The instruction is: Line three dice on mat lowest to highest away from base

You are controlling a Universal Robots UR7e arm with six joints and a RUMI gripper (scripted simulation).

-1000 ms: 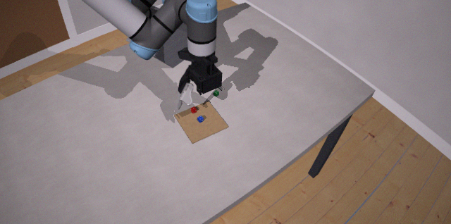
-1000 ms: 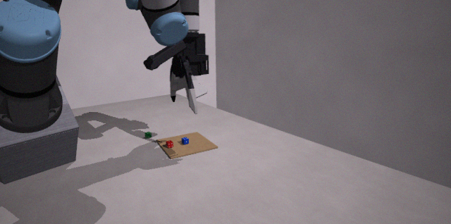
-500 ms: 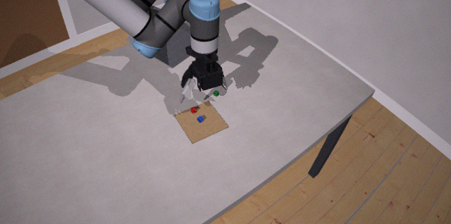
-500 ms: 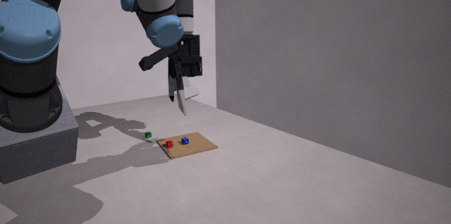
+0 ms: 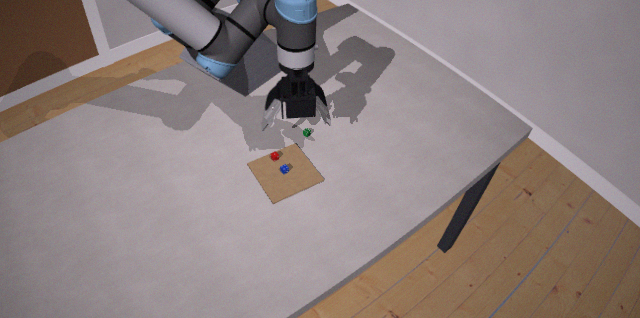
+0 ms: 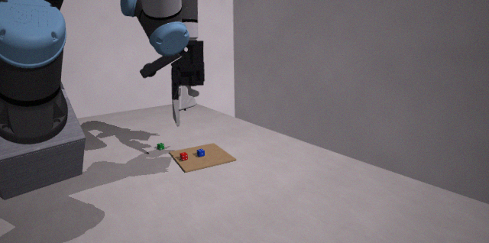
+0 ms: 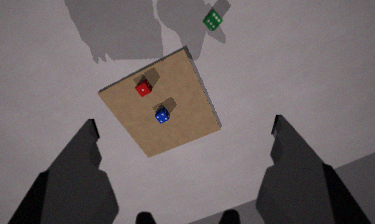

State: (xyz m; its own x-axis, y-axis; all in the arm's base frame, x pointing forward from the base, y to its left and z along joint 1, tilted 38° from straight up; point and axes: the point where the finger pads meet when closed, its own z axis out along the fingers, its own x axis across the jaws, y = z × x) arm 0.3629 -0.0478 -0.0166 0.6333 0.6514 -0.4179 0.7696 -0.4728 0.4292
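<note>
The mat point(image 5: 274, 190) point(image 6: 218, 159) point(image 7: 188, 90) is a tan square on the table. A red die point(image 5: 275, 156) point(image 6: 183, 156) point(image 7: 143, 89) sits flat on it near the base-side edge, top face reading one. A blue die point(image 5: 284, 169) point(image 6: 201, 153) point(image 7: 162, 115) sits flat near the mat's middle, farther from the base, apparently reading four. A green die point(image 5: 307, 132) point(image 6: 160, 146) point(image 7: 213, 20) lies off the mat on the table, beyond its base-side corner, top face reading six. My gripper point(image 5: 296, 126) point(image 6: 181, 117) point(image 7: 185, 118) is wide open and empty, high above the table.
The robot's base block point(image 5: 250, 70) point(image 6: 46, 170) stands on the table point(image 5: 165, 218) point(image 6: 306, 197) behind the green die. Walls rise beyond the table in the top and exterior views. The arm's shadows fall around the green die.
</note>
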